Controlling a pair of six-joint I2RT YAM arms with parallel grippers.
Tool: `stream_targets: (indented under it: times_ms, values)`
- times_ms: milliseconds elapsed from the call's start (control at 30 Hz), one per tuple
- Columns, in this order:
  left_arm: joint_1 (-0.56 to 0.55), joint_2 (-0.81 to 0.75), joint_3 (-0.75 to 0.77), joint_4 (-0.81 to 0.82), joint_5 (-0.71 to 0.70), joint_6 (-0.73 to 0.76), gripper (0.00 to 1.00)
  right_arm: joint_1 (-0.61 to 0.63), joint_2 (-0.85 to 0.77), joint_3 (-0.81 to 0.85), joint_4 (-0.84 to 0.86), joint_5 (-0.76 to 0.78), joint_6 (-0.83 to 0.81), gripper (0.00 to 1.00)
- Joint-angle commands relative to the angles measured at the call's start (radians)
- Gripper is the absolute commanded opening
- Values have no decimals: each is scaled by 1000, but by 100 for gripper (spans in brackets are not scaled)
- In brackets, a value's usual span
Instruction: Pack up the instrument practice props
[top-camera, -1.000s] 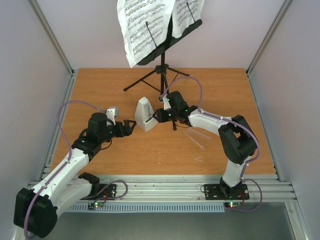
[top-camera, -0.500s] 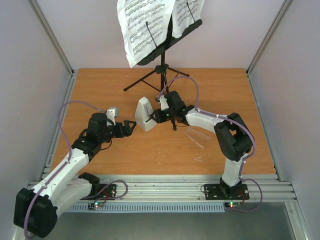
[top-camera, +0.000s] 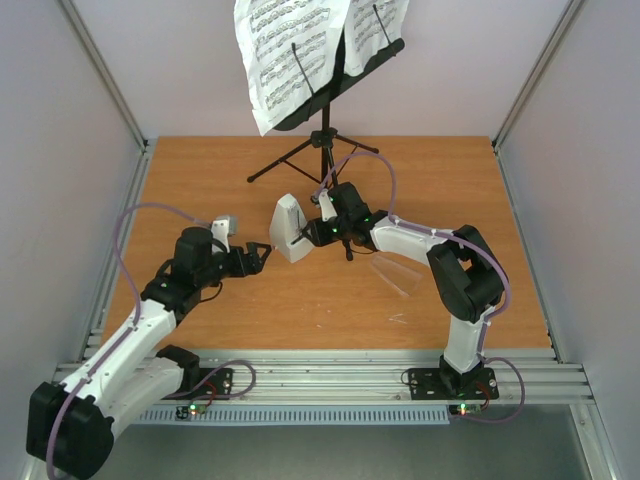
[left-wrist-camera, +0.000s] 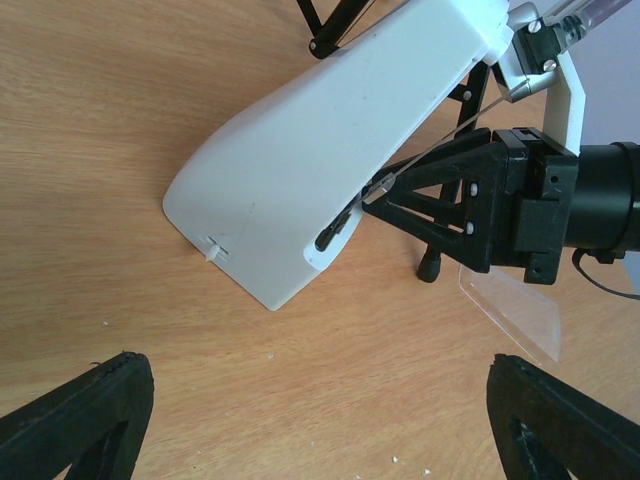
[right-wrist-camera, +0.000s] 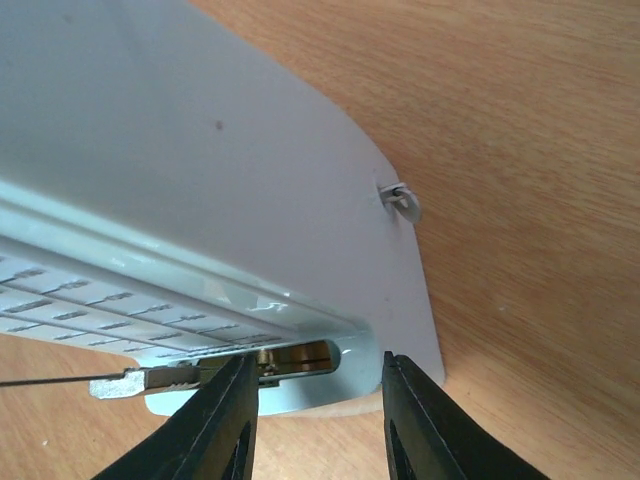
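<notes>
The pale grey metronome (top-camera: 288, 228) stands on the table between both arms, its cover off and its scale face (right-wrist-camera: 120, 300) and thin pendulum rod (right-wrist-camera: 60, 382) exposed. My right gripper (top-camera: 310, 232) is at the foot of that face, jaws partly open around the slot (right-wrist-camera: 318, 375); its left finger (right-wrist-camera: 215, 420) touches the pendulum weight (right-wrist-camera: 150, 380). My left gripper (top-camera: 262, 250) is wide open just left of the metronome (left-wrist-camera: 330, 150), nothing between its fingers (left-wrist-camera: 320, 420). The clear cover (top-camera: 398, 272) lies flat to the right. The black music stand (top-camera: 325, 130) holds the sheet-music pages (top-camera: 290, 55) at the back.
The stand's tripod legs (top-camera: 285, 160) spread behind the metronome, one foot (left-wrist-camera: 430, 268) just beyond it beside the clear cover (left-wrist-camera: 515, 305). Grey walls enclose the table on three sides. Small white crumbs dot the wood near my left gripper.
My right gripper has shifted slightly left, closer against the metronome's face, and the metronome has turned a little. The left arm has hardly moved.
</notes>
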Motion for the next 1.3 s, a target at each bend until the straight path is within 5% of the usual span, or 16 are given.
stream_targets:
  times_ms: [0, 1267]
  values:
    - [3, -20, 12, -2, 0, 13, 92, 7, 5, 20, 0, 58, -25, 36]
    - [2, -67, 67, -80, -31, 1, 92, 91, 38, 14, 33, -147, -80, 39]
